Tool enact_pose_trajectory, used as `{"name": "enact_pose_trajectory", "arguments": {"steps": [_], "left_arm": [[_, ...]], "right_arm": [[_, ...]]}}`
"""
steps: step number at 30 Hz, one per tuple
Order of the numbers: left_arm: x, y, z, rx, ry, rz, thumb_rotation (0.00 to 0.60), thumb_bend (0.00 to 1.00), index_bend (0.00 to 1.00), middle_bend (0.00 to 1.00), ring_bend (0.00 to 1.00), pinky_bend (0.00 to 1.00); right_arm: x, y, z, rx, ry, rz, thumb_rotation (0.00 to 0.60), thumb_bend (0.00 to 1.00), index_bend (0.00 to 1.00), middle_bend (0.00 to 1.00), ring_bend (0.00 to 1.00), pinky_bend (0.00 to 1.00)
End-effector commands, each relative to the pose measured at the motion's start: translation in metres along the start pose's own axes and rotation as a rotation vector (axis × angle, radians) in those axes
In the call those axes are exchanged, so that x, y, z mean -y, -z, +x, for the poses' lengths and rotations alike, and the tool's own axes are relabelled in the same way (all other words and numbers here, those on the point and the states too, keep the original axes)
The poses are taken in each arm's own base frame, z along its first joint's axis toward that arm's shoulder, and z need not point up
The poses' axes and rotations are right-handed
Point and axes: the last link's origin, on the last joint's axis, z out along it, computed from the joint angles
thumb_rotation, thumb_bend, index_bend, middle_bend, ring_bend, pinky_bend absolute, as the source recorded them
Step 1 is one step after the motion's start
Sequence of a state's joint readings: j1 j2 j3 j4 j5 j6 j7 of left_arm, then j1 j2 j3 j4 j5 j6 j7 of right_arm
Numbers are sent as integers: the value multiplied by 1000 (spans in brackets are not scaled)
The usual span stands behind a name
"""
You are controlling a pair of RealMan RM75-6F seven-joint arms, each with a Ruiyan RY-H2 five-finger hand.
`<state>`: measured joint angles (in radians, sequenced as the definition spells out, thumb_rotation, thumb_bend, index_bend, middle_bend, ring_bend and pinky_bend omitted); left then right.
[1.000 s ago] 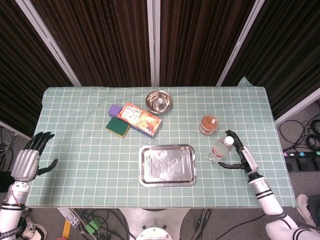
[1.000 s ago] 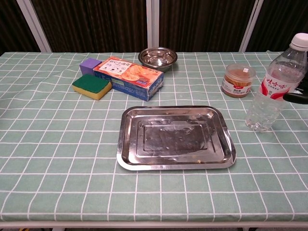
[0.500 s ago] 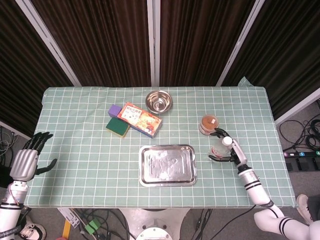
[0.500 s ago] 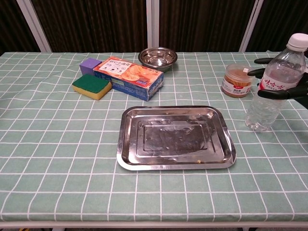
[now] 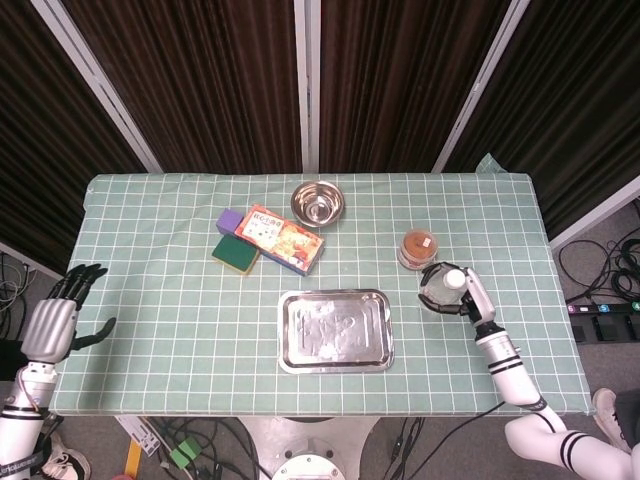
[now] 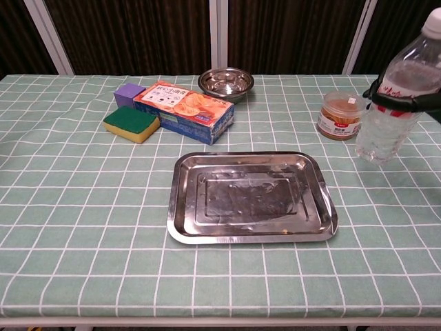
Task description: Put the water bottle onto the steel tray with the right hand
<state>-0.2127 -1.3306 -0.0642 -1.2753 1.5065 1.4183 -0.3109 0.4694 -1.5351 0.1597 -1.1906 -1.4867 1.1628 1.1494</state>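
Observation:
A clear water bottle point(image 6: 398, 96) with a white cap and a red label hangs a little above the table, right of the steel tray point(image 6: 252, 198). My right hand point(image 6: 403, 102) grips it around the label, fingers wrapped round. From the head view the bottle point(image 5: 444, 285) shows mostly as its cap, with the right hand point(image 5: 468, 298) behind it, right of the tray point(image 5: 335, 330). The tray lies bare at the table's front middle. My left hand point(image 5: 55, 316) hovers off the table's left edge, fingers spread, holding nothing.
A small jar with brown contents point(image 6: 341, 115) stands just left of the bottle. At the back are a steel bowl point(image 6: 226, 83), an orange and blue box point(image 6: 184, 111), a purple block point(image 6: 129, 94) and a yellow-green sponge point(image 6: 131, 123).
My right hand came in from the right, closed round the bottle and lifted it off the cloth. The left hand has stayed put.

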Motion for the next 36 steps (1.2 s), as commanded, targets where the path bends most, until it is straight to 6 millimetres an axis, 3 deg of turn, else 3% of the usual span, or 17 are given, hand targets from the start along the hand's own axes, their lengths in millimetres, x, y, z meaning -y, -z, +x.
{"name": "enact_pose_trajectory", "arguments": {"steps": [1,5,9,11,12,17,19,20,22,26,28,30,35,36], "left_arm": [[-1,0,-1,2,2,-2,559,312,185,207,109,193],[-2,1,-1,1,7,1,565,312,185,207,109,193],[-4,2,0,-4,5,0,563,312,185,207,109,193],[-4,3,0,-6,7,3,561,312,185,207,109,193],[-4,4,0,-6,7,5,561,312,185,207,109,193],[-2,7,1,-5,9,14,561,312,185,207,109,193],[-2,7,2,-3,3,12,562,312,185,207,109,193],[-2,7,2,-3,1,11,561,312,185,207,109,193],[-3,5,4,-8,-1,8,562,312,185,207,109,193],[-6,1,4,-14,2,0,559,312,185,207,109,193],[-7,1,3,-11,3,0,563,312,185,207,109,193],[-7,1,1,-9,7,1,562,312,185,207,109,193],[-6,3,-1,6,5,2,561,312,185,207,109,193],[-6,3,-1,6,3,1,563,312,185,207,109,193]], "right_arm": [[36,2,15,-37,33,81,600,195,682,538,330,354],[58,-7,8,-1,3,80,600,201,682,542,340,363],[107,-17,-7,45,42,230,600,195,683,543,347,375],[111,-15,-7,36,32,233,600,193,686,546,355,385],[106,-13,-4,23,39,211,600,195,689,549,361,391],[20,-12,11,-50,10,-111,600,221,697,555,375,406],[11,-15,5,-34,14,-125,600,230,698,556,374,406],[16,-18,1,-17,14,-97,600,228,699,557,374,406],[46,-25,-9,24,6,23,600,218,700,557,373,406],[118,-23,-18,66,-5,278,600,205,700,558,375,407],[125,-17,-15,48,-1,301,600,203,701,559,375,407],[109,-11,-8,19,15,238,600,202,703,561,375,407],[6,-3,5,-30,-25,-163,600,210,703,562,373,407],[-2,-1,4,-27,-32,-183,600,215,703,561,371,406]]}}
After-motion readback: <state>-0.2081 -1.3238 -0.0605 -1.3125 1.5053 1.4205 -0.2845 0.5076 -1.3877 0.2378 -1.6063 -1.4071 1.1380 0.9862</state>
